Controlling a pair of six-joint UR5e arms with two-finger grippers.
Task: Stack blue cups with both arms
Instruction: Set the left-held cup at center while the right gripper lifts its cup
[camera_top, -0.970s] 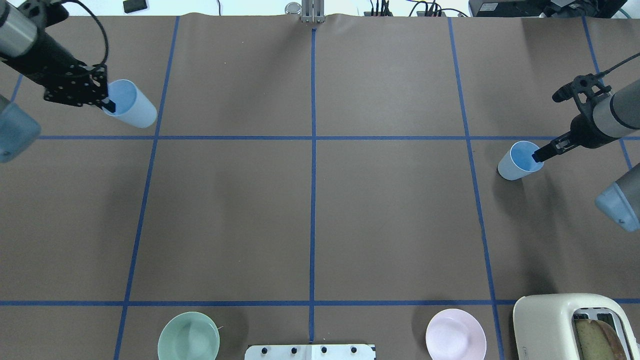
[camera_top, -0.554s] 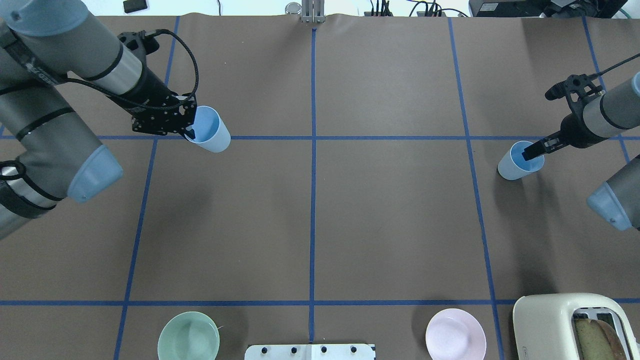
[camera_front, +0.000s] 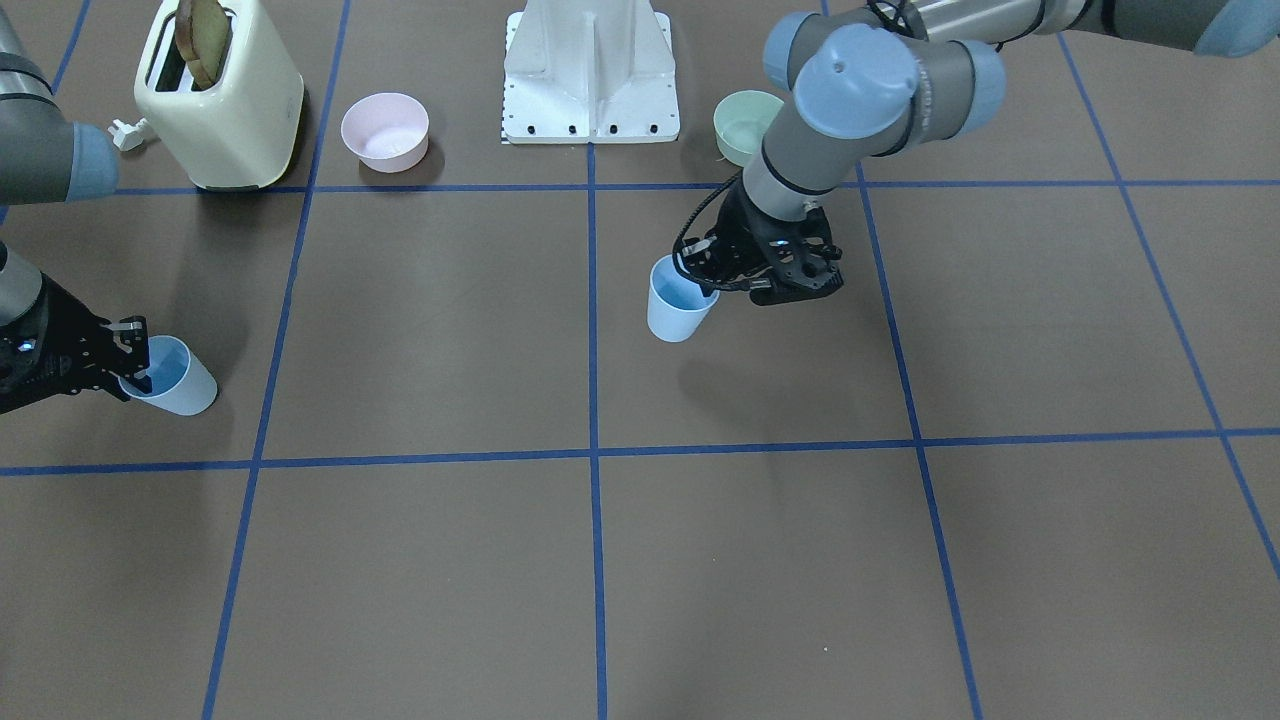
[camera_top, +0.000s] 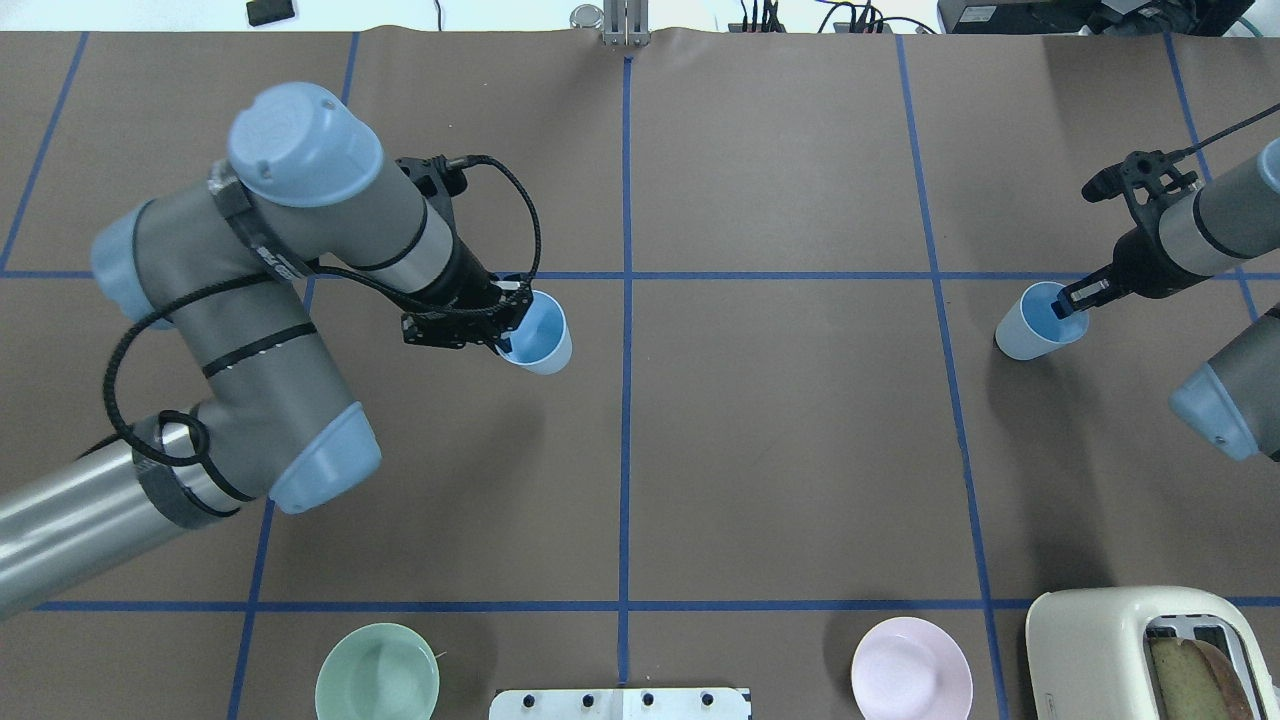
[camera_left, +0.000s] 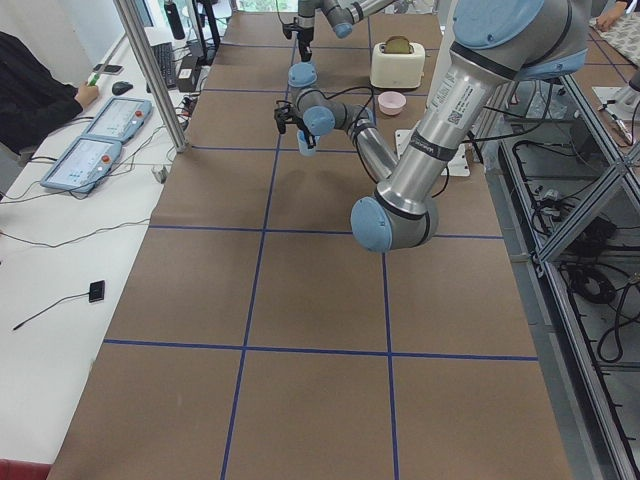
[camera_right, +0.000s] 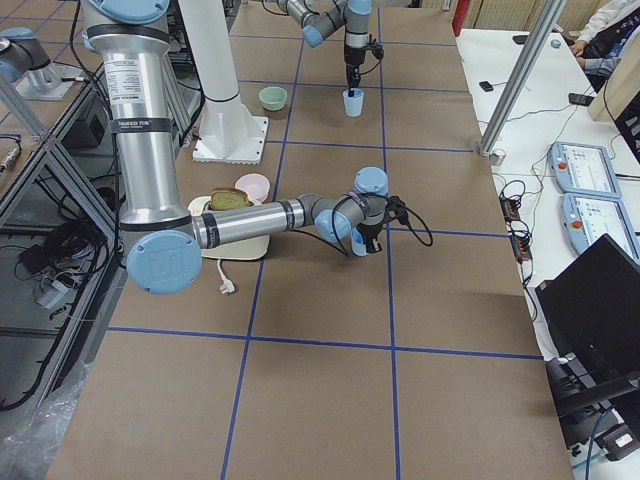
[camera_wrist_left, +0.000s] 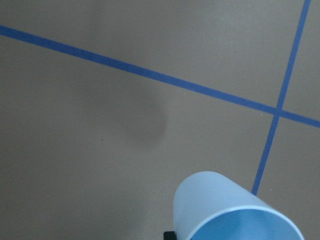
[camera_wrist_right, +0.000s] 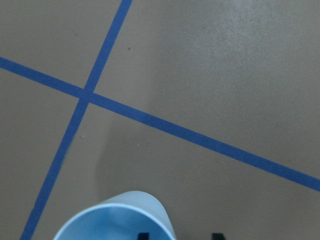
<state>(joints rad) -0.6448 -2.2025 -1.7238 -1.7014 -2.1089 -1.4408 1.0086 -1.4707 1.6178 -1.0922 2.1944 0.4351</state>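
My left gripper (camera_top: 507, 335) is shut on the rim of a light-blue cup (camera_top: 538, 338) and holds it above the table, just left of the centre line. The cup also shows in the front view (camera_front: 678, 308), with its shadow below it. The second blue cup (camera_top: 1036, 322) stands upright on the table at the right. My right gripper (camera_top: 1066, 306) straddles its rim, one finger inside and one outside. In the right wrist view both fingertips stand clear of the cup wall (camera_wrist_right: 120, 217), so it looks open.
A pale green bowl (camera_top: 377, 683) and a pink bowl (camera_top: 911, 682) sit near the robot's side. A cream toaster (camera_top: 1140, 650) with toast stands at the near right corner. The white base pedestal (camera_front: 590, 70) is between the bowls.
My left arm has carried its cup from the far left toward the centre line and closer to the robot. The right gripper shifted slightly at its cup, which stayed put.
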